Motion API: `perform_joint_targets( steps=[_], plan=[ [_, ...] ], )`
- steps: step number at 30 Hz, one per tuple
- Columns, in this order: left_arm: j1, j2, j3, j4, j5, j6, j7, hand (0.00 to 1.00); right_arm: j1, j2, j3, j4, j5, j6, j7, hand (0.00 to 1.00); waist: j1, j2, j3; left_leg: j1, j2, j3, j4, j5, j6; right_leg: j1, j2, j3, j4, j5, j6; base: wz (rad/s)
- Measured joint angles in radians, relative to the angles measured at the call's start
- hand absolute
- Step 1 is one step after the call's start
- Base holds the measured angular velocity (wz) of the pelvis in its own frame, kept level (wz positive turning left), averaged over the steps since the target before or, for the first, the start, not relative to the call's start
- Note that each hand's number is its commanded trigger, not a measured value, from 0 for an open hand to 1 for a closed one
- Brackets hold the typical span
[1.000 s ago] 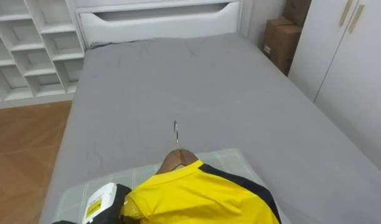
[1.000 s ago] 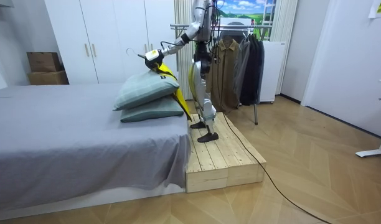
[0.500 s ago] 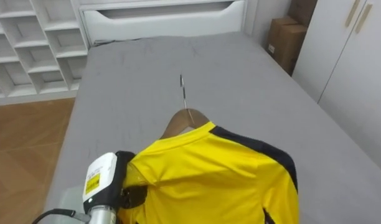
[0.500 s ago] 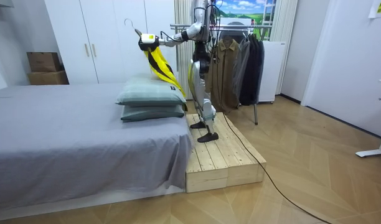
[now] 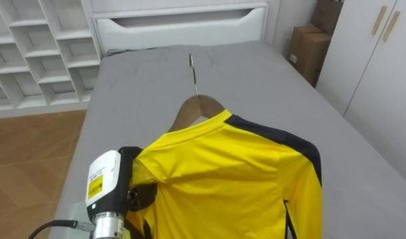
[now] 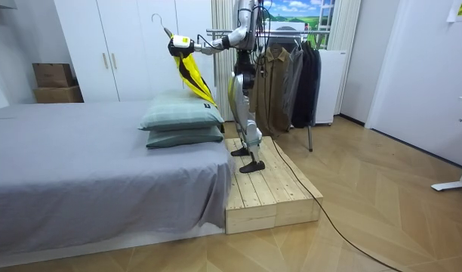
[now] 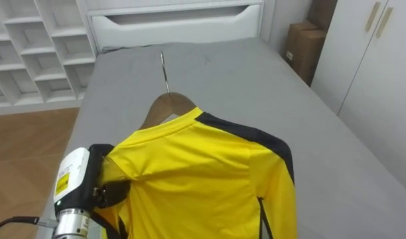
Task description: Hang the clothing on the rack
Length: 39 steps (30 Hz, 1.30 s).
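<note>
Left eye view first, A asked: where was the shirt?
B: The yellow shirt (image 5: 223, 179) hung on a wooden hanger (image 5: 198, 107) in mid frame, raised over the grey bed (image 5: 256, 73). The hook (image 5: 193, 66) pointed to the upper middle. The left hand (image 5: 138, 196) at lower left was in plain view, closed on the shirt's shoulder at the hanger's end.
A: Room view?
B: The robot stood on the wooden platform (image 6: 269, 193) beside the pillows (image 6: 182, 121), with its arm stretched to the upper left. The shirt (image 6: 192, 75) draped below the hand (image 6: 178, 47). The clothes rack (image 6: 291, 75) stood behind it, right of centre.
A: Right eye view?
B: Same scene: hanger (image 7: 166, 103) at upper middle, shirt (image 7: 203, 179) below it, hand (image 7: 105, 192) at lower left. My judgement was to turn to the rack slowly and hold the hanger level so the shirt could not slide. I would also bring the hook above the rack's rail before lowering.
</note>
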Motion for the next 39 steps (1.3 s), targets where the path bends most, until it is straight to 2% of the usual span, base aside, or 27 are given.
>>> perform_joint_targets(
  steps=[12, 17, 24, 27, 31, 35, 39],
  plan=[
    [0.024, 0.0, 0.0, 0.0, 0.002, 0.0, 0.035, 1.0, 0.0, 0.0, 0.0, 0.001, 0.0, 0.001, -0.007, 0.0, 0.001, 0.003, -0.0033, 0.001, 0.0, -0.001, 0.002, 0.0, 0.0, 0.002, 0.0, -0.001, 0.0, 0.0, 0.0, 0.0],
    [0.053, 0.0, 0.001, -0.014, 0.025, 0.0, 0.037, 1.0, 0.001, -0.001, -0.002, 0.001, -0.03, 0.001, -0.012, 0.0, 0.003, 0.009, -0.0094, 0.004, 0.0, -0.001, 0.002, 0.0, 0.0, 0.002, 0.0, 0.0, 0.0, 0.0, 0.0, 0.0],
    [0.083, -0.001, 0.0, -0.014, 0.046, 0.0, 0.05, 1.0, 0.0, 0.0, -0.001, 0.001, -0.039, 0.01, -0.015, 0.0, 0.001, 0.006, -0.0087, 0.021, 0.0, -0.001, 0.0, 0.0, 0.0, 0.018, 0.0, 0.0, 0.001, 0.0, 0.0, 0.0],
    [0.094, -0.001, 0.001, -0.013, 0.041, 0.0, 0.055, 1.0, -0.004, 0.0, -0.002, 0.015, -0.043, 0.015, -0.019, 0.0, 0.002, -0.005, -0.0019, 0.032, -0.001, 0.0, -0.001, 0.0, 0.0, 0.028, 0.0, 0.002, 0.0, -0.001, 0.0, 0.0],
    [0.13, 0.0, 0.007, -0.005, 0.049, 0.003, 0.073, 1.0, -0.016, 0.003, -0.021, 0.023, -0.076, 0.022, -0.069, 0.0, 0.008, -0.016, -0.0011, 0.034, -0.002, 0.003, -0.006, 0.0, -0.001, 0.026, 0.001, 0.005, -0.002, -0.003, 0.0, -0.02],
    [0.152, 0.002, 0.006, -0.001, 0.049, 0.023, 0.075, 1.0, -0.021, 0.003, -0.032, 0.023, -0.115, 0.042, -0.144, 0.0, 0.022, -0.02, -0.002, 0.027, -0.001, 0.0, -0.012, 0.0, -0.001, 0.019, 0.002, 0.001, -0.001, -0.003, 0.0, 0.01],
    [0.161, 0.015, 0.006, -0.002, 0.049, 0.041, 0.089, 1.0, -0.039, 0.003, -0.061, 0.015, -0.143, 0.037, -0.242, 0.0, 0.021, -0.023, -0.0042, 0.014, -0.001, -0.009, -0.01, 0.0, -0.001, 0.013, 0.002, -0.008, -0.001, -0.002, -0.001, 0.07]
  ],
)
